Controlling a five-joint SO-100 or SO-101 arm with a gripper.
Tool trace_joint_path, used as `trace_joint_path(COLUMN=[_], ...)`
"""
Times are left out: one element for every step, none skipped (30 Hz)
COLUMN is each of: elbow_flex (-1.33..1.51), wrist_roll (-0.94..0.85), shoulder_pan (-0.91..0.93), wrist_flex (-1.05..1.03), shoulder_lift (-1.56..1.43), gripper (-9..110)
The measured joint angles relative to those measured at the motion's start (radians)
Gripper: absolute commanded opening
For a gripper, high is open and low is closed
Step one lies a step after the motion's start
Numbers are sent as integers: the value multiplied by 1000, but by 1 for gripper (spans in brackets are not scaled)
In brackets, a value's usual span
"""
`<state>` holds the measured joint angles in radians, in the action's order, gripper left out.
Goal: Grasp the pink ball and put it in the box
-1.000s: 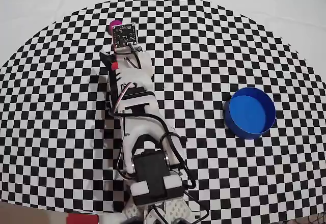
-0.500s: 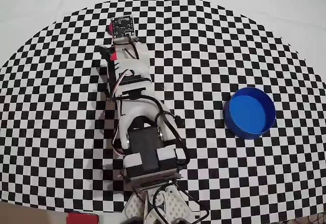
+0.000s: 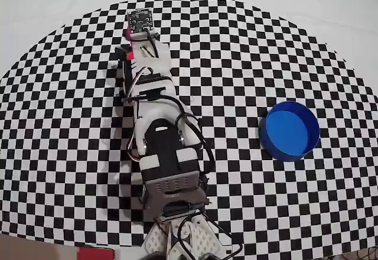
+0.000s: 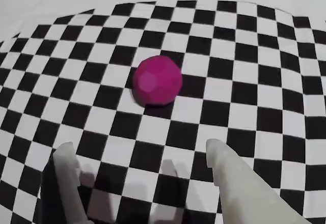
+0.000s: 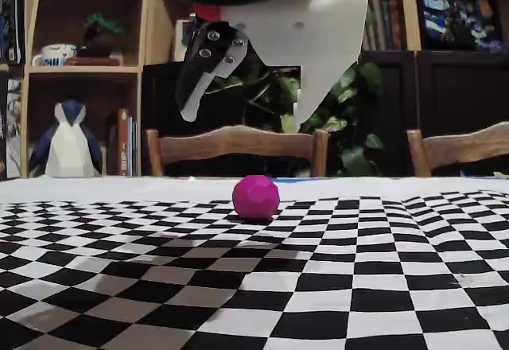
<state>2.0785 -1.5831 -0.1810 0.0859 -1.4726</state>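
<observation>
The pink ball (image 4: 158, 80) lies on the checkered cloth, just ahead of my open gripper (image 4: 137, 150) in the wrist view. In the fixed view the ball (image 5: 256, 197) rests on the cloth and the gripper (image 5: 245, 118) hangs above it, jaws spread wide and empty. In the overhead view only a sliver of the ball (image 3: 128, 33) shows, beside the wrist camera board at the far end of the cloth. The round blue box (image 3: 289, 131) stands empty at the right, far from the gripper. It is out of the wrist and fixed views.
My arm (image 3: 159, 130) stretches from the near edge up the middle of the checkered cloth (image 3: 59, 124). Behind the table in the fixed view are chairs (image 5: 238, 147), a bookshelf and a toy penguin (image 5: 67, 143).
</observation>
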Motion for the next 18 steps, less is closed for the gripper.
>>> trace_joint_path(elbow_flex=[-14, -28, -41, -57, -67, -81, -97, -110, -123, -137, -150, -163, -175, -186, -196, -209, -218, -229], wrist_roll=[0, 0, 0, 0, 0, 0, 0, 0, 0, 0, 0, 0, 0, 0, 0, 0, 0, 0], shoulder_pan=[0, 0, 0, 0, 0, 0, 0, 0, -2, -2, -2, -2, -2, -2, -2, -2, -2, -2], wrist_flex=[-6, -11, -14, -18, -21, -25, -31, -35, -41, -49, -55, -60, -61, -61, -61, -61, -61, -61], shoulder_lift=[12, 25, 37, 51, 61, 72, 84, 94, 106, 117, 127, 137, 146, 155, 166, 179, 189, 199], gripper=[29, 29, 29, 29, 29, 29, 29, 29, 29, 29, 29, 29, 29, 29, 29, 29, 29, 29])
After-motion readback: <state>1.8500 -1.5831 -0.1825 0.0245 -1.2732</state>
